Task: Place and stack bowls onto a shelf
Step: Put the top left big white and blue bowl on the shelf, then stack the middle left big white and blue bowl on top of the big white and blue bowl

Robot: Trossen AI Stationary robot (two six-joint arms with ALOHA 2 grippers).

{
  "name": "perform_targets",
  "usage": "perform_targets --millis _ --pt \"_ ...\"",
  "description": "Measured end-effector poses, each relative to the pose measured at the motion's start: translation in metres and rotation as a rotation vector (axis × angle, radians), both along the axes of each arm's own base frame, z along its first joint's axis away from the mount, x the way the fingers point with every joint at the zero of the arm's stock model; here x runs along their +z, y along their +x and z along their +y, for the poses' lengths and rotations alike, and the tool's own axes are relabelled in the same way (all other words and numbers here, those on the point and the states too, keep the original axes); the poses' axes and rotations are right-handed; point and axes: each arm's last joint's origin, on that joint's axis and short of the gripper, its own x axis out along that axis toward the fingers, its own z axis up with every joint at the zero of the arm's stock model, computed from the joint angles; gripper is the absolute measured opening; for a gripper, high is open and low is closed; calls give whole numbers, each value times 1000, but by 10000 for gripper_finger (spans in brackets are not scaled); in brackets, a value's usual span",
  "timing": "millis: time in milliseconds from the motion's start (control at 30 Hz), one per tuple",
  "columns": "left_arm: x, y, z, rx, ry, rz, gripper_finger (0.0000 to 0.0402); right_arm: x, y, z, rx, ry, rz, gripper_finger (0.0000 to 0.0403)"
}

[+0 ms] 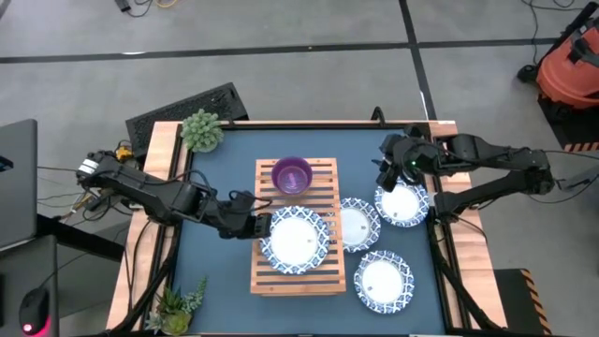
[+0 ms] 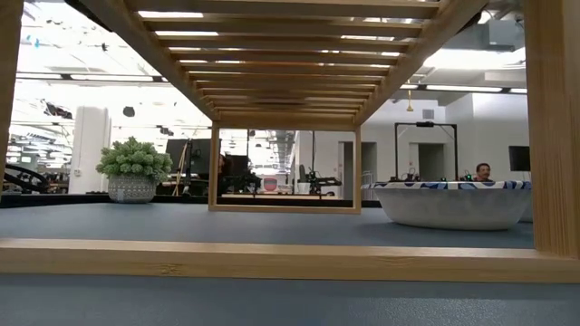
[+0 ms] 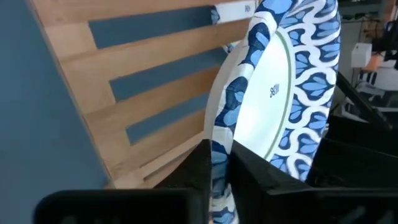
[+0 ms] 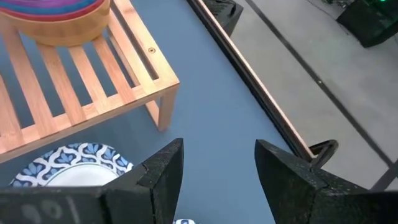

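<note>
On the slatted light-wood shelf (image 1: 298, 227) at the middle of the dark blue tabletop (image 1: 220, 271), a white dish with a blue patterned rim (image 1: 296, 240) lies across the near slats, and a stack of small bowls with a purple one on top (image 1: 292, 175) sits on the far end. The left gripper (image 1: 256, 226) is at that dish's left edge; the left wrist view shows its two dark fingers (image 3: 208, 168) either side of the rim (image 3: 224, 124), close against it, though whether they pinch it or have just slackened I cannot tell.

Right of the shelf, three more blue-rimmed dishes rest on the tabletop: one (image 1: 356, 224) just beside the shelf and partly under its edge, one (image 1: 402, 203) farther right, and one (image 1: 383, 281) nearer the front edge. The right gripper (image 1: 386, 172) hovers above the tabletop near the shelf's far right corner, its fingers (image 4: 163, 167) partly open with nothing between them. Its wrist view shows the shelf corner (image 4: 163, 84) and part of a dish rim (image 4: 68, 162).

Two small green potted plants stand at the table's left side, one at the far corner (image 1: 202, 130) and one at the near corner (image 1: 176, 302). From table height, a dish (image 2: 450, 203) and one plant (image 2: 133, 168) show beneath the shelf's slats (image 2: 290, 36).
</note>
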Motion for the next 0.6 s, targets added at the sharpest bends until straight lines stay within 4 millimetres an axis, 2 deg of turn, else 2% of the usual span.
perform_targets --millis 433,600 --pt "11 -7 -5 -69 -41 -53 198 -4 3 -8 -11 77 16 243" --pt "19 -15 -3 -72 -39 -85 232 -30 16 -16 2 181 105 243"
